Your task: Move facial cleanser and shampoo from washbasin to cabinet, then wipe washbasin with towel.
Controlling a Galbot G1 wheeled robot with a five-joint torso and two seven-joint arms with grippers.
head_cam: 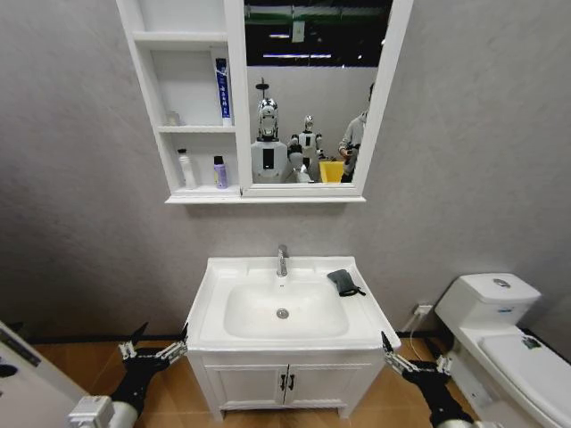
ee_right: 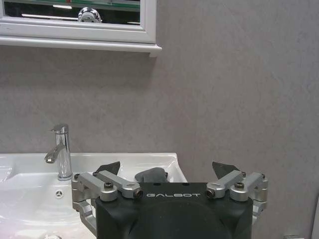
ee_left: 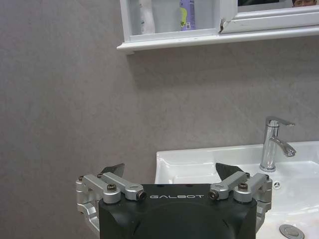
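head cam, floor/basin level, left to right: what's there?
Left gripper → washbasin → tap → towel → right gripper → toilet. Both grippers open, low beside the vanity.

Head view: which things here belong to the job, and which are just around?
Job:
washbasin
cabinet
towel, on the basin's rim
white bottle and purple bottle, on the cabinet's lowest shelf
left end effector and right end effector, both open

Around:
toilet
vanity doors
blue tube
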